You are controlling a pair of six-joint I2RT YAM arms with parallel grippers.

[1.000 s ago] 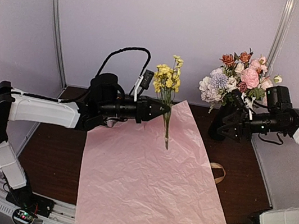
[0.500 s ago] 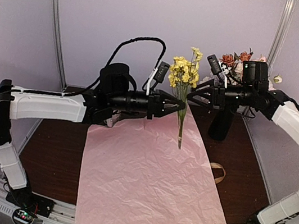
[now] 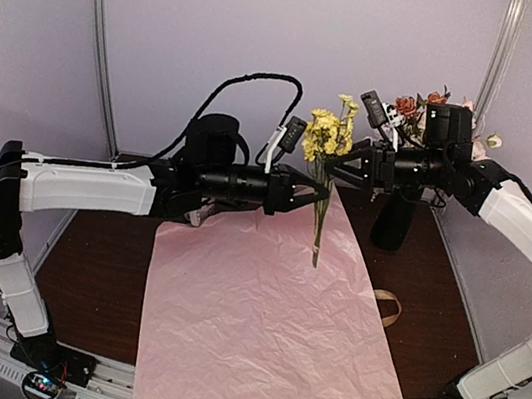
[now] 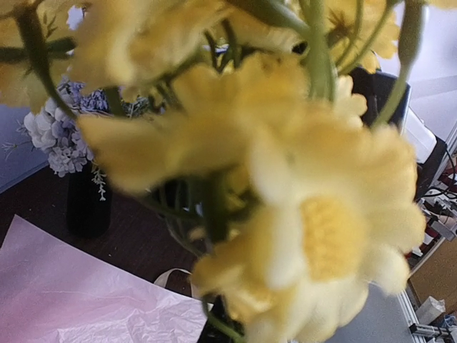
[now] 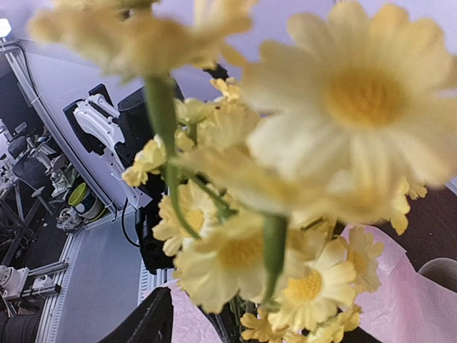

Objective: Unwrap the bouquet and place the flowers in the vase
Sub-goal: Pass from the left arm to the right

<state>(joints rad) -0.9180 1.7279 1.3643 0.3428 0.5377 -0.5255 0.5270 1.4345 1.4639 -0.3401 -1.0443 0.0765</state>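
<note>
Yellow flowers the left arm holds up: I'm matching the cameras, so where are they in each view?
Top external: yellow flowers upper centre, stem hanging above the pink paper.
Left wrist: yellow flowers, blurred, fill the frame; pink paper lower left.
Right wrist: yellow flowers fill the frame; pink paper lower right.
Shared landmark: the pink paper.

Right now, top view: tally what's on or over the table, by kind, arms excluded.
Pink paper sheet: 1
Yellow flower sprig: 1
Black vase: 1
Flower bunch in the vase: 1
Beige ribbon: 1
Total: 5
</note>
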